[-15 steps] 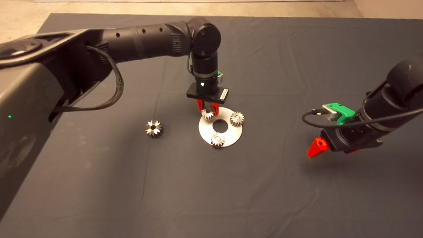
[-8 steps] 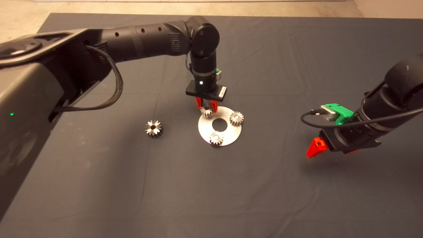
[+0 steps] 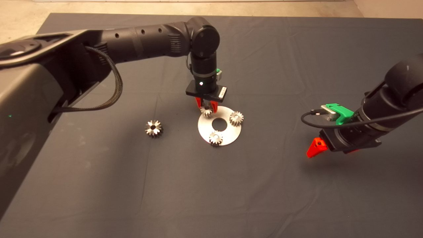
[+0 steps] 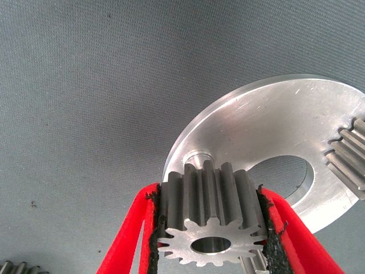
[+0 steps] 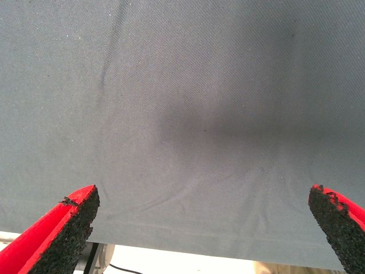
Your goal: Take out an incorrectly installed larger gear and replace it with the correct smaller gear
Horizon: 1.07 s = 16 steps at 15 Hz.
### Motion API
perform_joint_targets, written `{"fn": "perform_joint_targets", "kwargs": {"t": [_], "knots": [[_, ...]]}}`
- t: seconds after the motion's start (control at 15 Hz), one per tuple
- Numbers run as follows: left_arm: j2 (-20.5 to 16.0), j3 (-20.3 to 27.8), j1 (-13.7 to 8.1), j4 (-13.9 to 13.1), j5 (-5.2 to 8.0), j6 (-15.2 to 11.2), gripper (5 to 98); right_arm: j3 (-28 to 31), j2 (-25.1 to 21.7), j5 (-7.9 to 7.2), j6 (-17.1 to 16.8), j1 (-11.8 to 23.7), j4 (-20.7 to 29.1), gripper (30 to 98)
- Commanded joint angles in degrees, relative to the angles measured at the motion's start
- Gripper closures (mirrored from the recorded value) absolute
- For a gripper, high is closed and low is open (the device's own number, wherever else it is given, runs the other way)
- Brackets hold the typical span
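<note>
We have the small gear (image 4: 209,221) pinched between the two pads (image 4: 153,228) of the left gripper (image 3: 206,106), which squeeze its toothed flanks from either side. It sits tilted just above a short peg (image 4: 198,157) at the far-left part of the disc (image 3: 231,135), not yet seated on it as far as we can judge. The wrist view shows the bore (image 4: 210,245) open and the peg a little off from it, so our job is alignment before descent.

To do this well, we should level the gear so its face lies parallel to the disc, bring the bore straight over the peg, and then lower slowly. We keep the squeeze firm until the gear slides down the peg; letting go early risks it tipping off onto the mat (image 3: 132,185). Two matching gears (image 3: 236,118) (image 3: 215,137) sit on the disc, near but apart, so we should watch that the teeth do not catch as we settle.

The big gear (image 3: 153,128) lies flat on the mat, well apart to the left of the disc; by our reading the removal is done.

The right gripper (image 5: 199,228) waits at the right side over bare mat, fingers spread wide with nothing between them.
</note>
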Motion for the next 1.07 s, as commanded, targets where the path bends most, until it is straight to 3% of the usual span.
{"fn": "perform_joint_targets", "kwargs": {"t": [0.0,0.4,0.6,0.8,0.87,1.0], "knots": [[-0.3,0.5,-0.7,1.7,1.08,0.0,67.9,-0.9,0.0,0.13,-0.1,0.9,1.4,31.4],[-0.3,2.2,-0.8,1.4,1.0,-0.1,58.8,-1.6,-0.2,0.13,-0.3,0.5,1.5,31.4],[-0.3,2.2,-1.0,1.4,1.57,-0.1,56.1,-1.7,0.0,0.13,-0.4,0.4,1.4,31.4],[-0.3,2.2,-1.8,1.4,5.43,0.0,51.0,-1.8,-0.2,0.13,-0.5,0.4,1.1,31.4],[-0.4,2.1,-3.2,1.3,7.04,0.0,49.0,-1.7,-0.3,0.13,-0.6,0.5,1.1,31.4],[-0.4,1.5,-7.6,1.1,8.23,0.0,44.4,-1.7,-0.6,0.13,-0.7,0.9,0.7,31.4]]}}
